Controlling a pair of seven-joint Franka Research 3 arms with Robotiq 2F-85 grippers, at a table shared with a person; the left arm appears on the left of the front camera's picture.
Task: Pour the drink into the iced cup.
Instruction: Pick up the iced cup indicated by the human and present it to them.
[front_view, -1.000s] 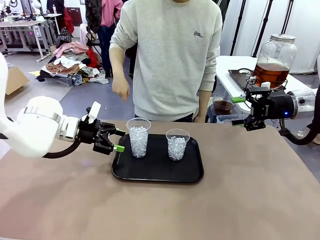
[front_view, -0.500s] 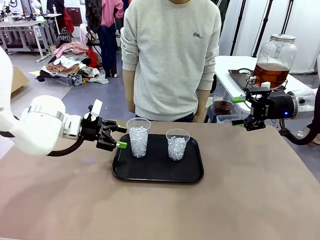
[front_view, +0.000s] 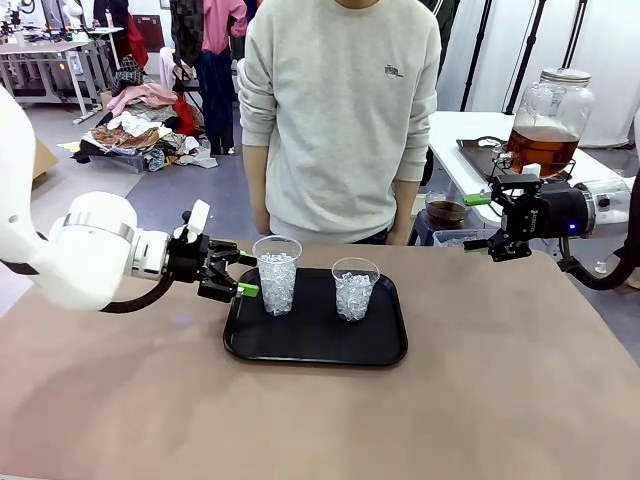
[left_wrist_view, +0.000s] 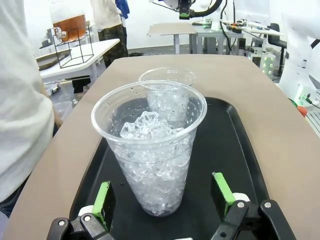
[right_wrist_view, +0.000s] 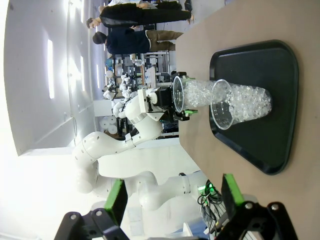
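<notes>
place: robotics lab | cues: cluttered workbench; clothes heap on grey floor; metal-frame tables

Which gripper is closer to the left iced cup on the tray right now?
Left. The left gripper stands open right beside the left iced cup, its pads just short of it at about mid-height. The right gripper hangs open well beyond the tray's right end.

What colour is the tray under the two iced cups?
Black; the tray shows best in the front view.
</notes>
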